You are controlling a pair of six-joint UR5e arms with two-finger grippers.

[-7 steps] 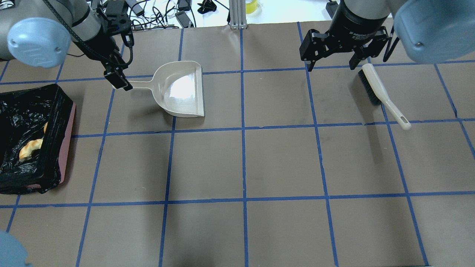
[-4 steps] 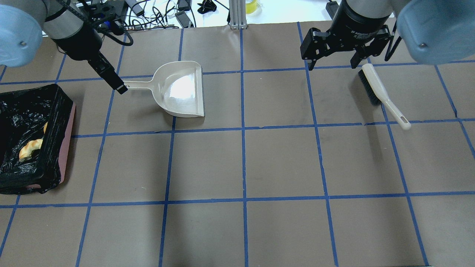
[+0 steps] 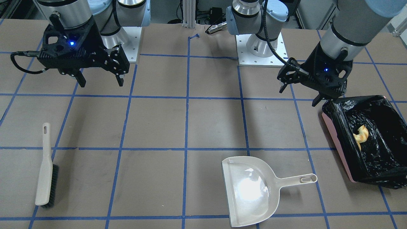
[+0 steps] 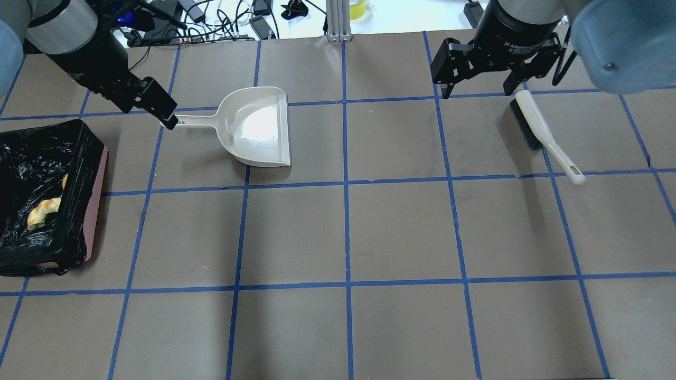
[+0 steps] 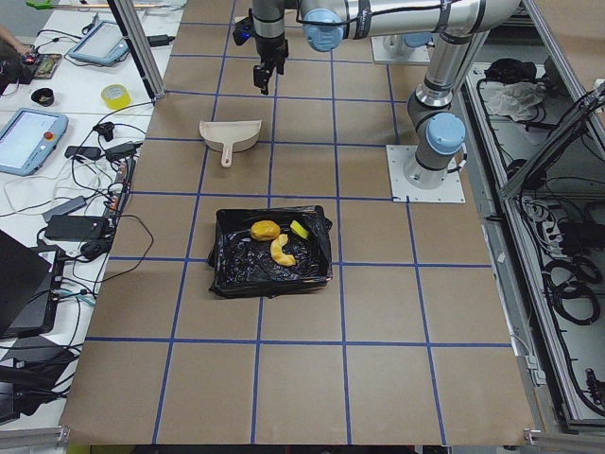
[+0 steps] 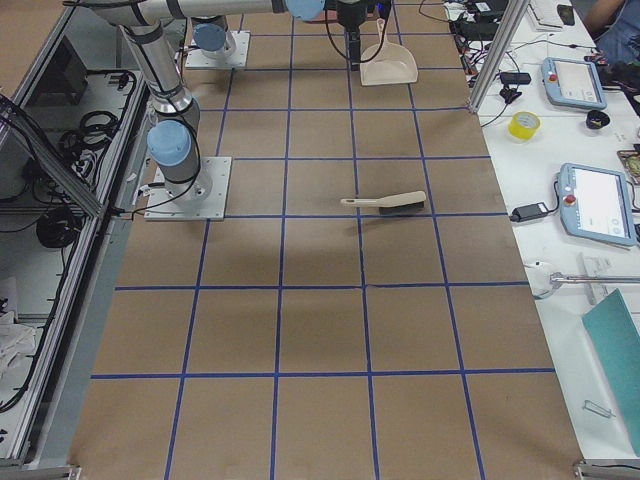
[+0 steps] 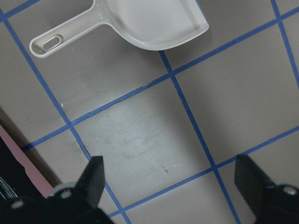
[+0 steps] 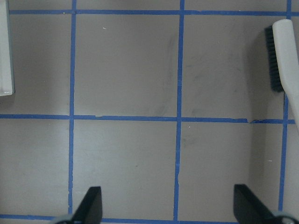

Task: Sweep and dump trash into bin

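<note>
Left gripper (image 3: 299,93) left cream plastic dustpan (image 4: 259,126); its jaws & right gripper (image 4: 478,89) jaws open. Food-like trash (image 5: 274,241) in pink black-bagged bin (image 4: 95,211): prob. done.

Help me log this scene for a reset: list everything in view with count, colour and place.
Brown paper-covered table with blue tape grid: one, under everything.
Pink rectangular tub lined with black plastic bag: one, on robot's left.
Trash: three, tan-orange lump, cream crescent, yellow-green wedge, all inside the tub.
Cream-white plastic dustpan: one, empty, flat on table, apart from tub.
Cream-handled black-bristled hand brush: one, lying on robot's right.
Left gripper: black, jaws open, empty, raised near tub.
Right gripper: black, jaws open, empty, raised near brush.
</note>
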